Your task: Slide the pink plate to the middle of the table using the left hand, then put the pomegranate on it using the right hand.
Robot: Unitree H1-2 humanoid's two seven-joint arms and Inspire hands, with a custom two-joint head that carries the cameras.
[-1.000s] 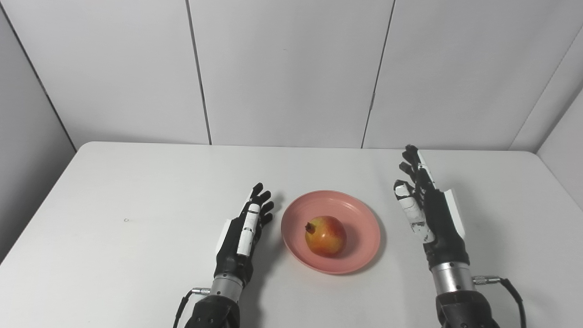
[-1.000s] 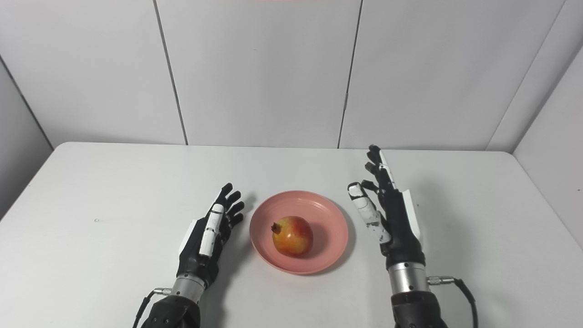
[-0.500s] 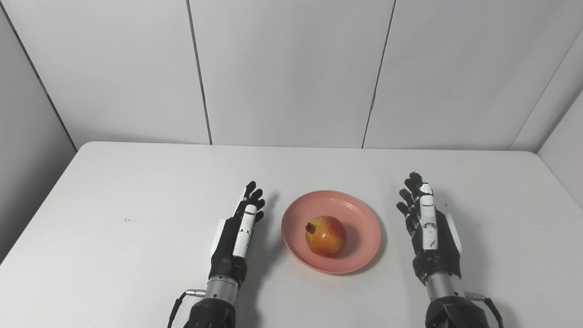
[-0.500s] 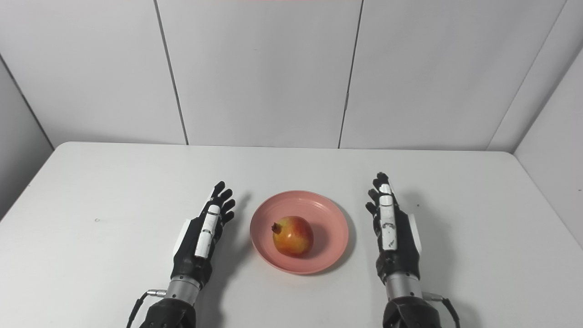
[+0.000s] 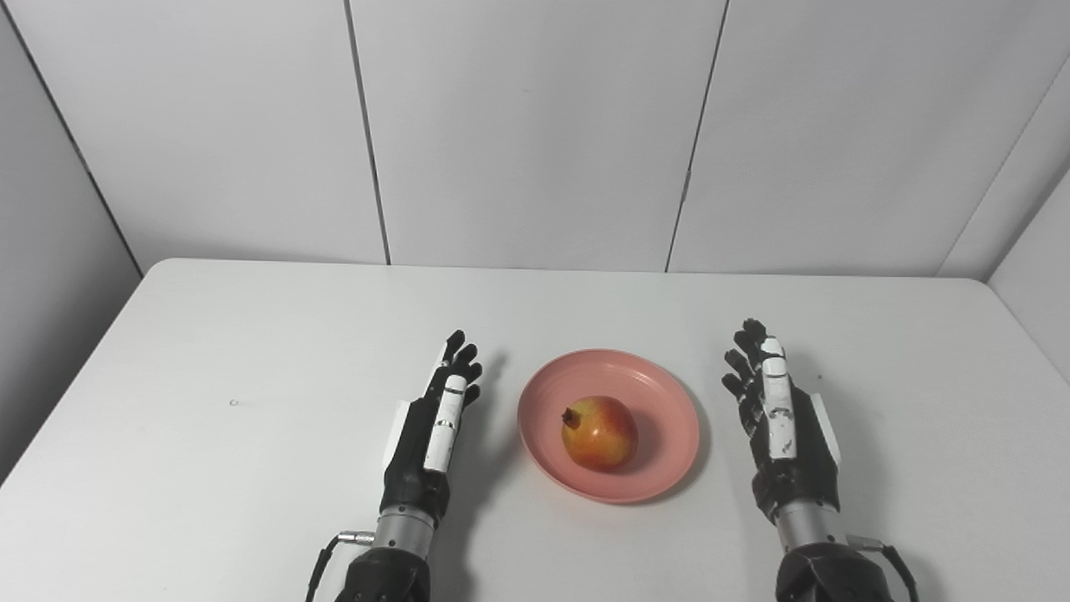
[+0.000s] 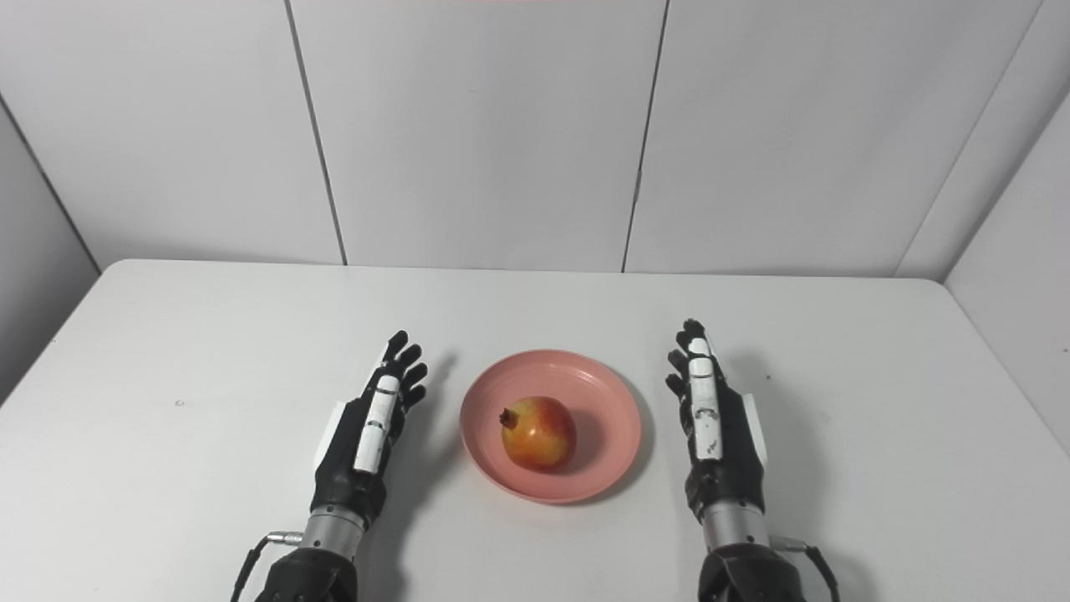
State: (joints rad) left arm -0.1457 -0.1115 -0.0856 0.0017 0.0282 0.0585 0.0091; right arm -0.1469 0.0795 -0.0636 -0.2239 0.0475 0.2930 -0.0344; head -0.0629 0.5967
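Clearance is best kept: pomegranate sits on pink plate (task seemingly done), left hand and right hand spread, holding nothing.

Right hand has lowered and drawn back; left hand has stayed nearly in place.

Left hand and right hand: black articulated fingers, white thumb casing and white side plates. Each joins a silver cylindrical wrist collar with a metal plug and thin black cable, above a black forearm.
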